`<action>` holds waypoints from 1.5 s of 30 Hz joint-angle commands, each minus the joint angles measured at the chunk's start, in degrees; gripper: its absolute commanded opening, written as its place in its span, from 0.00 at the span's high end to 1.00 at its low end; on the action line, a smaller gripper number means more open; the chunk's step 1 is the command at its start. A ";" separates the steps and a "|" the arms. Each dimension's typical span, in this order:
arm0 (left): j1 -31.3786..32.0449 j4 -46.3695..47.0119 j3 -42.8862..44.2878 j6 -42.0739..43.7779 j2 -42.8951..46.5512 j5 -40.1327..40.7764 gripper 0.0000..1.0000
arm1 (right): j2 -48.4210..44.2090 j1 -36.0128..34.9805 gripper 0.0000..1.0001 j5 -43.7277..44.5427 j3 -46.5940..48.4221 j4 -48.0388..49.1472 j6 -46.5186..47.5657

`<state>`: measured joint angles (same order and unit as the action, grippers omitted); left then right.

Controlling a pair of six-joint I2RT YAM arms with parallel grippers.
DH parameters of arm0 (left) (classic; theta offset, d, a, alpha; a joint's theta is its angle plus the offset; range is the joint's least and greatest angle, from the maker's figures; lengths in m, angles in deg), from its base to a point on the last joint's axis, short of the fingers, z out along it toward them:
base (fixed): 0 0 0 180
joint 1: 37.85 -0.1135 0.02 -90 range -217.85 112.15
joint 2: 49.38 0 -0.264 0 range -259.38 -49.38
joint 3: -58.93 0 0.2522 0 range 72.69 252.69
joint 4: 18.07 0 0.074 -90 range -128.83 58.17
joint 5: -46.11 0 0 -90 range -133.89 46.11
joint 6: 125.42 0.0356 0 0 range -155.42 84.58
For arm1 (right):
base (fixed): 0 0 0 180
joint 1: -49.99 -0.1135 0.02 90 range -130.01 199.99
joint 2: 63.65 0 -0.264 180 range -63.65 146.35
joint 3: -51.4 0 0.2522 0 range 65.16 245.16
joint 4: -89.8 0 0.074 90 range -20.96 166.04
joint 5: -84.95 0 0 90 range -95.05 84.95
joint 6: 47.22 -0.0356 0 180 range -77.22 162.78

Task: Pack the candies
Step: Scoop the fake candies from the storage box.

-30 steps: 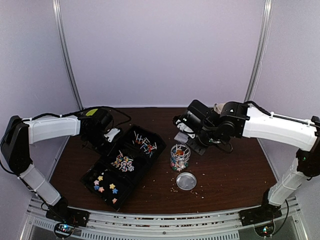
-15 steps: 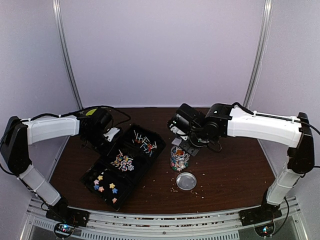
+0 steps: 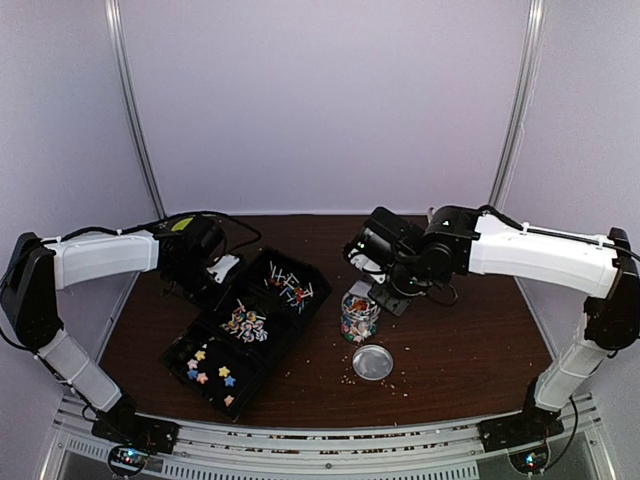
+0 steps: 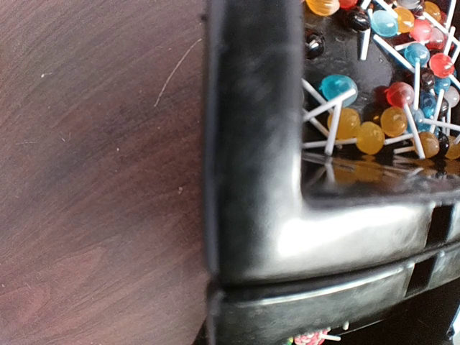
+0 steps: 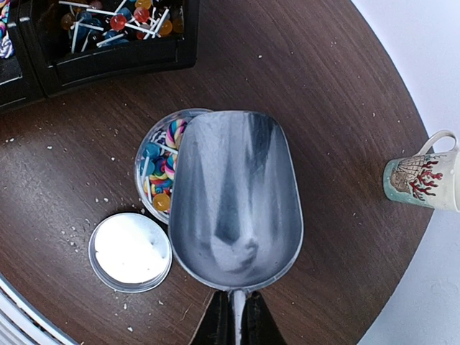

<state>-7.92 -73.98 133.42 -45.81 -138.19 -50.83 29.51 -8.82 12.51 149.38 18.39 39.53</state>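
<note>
Multicoloured candies (image 3: 246,323) lie in black tray (image 3: 270,350) and jar (image 3: 359,318).

You got no readable text, number or brand in any view. The yellow sticker (image 3: 183,224) on the left arm (image 3: 100,256) was too small to read. The mug (image 5: 420,180) showed only drawings, one of them a red coral.

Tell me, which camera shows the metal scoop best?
The right wrist view: the scoop fills it, empty, partly over the jar. The top view shows barely a sliver; the left wrist view, none.
</note>
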 commanded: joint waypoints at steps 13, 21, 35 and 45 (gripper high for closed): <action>-0.56 2.35 2.37 -0.53 2.46 -1.86 1.00 | 0.74 -1.78 1.00 -0.42 -1.11 -5.55 -0.31; -0.50 2.41 2.33 -0.53 2.82 -1.97 1.00 | 0.30 -1.84 1.00 2.44 4.02 -6.68 -0.12; -0.17 2.32 2.30 0.44 2.58 -3.40 1.00 | 0.77 -3.92 1.00 1.00 14.85 -7.06 7.09; 1.73 0.93 2.80 1.78 1.61 -2.16 1.00 | 11.00 -8.24 1.00 2.94 24.36 -9.86 9.77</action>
<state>-6.98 -74.55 133.44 -44.85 -138.04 -50.50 37.23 -16.23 13.10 169.45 10.77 47.84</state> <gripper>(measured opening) 0.061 0.079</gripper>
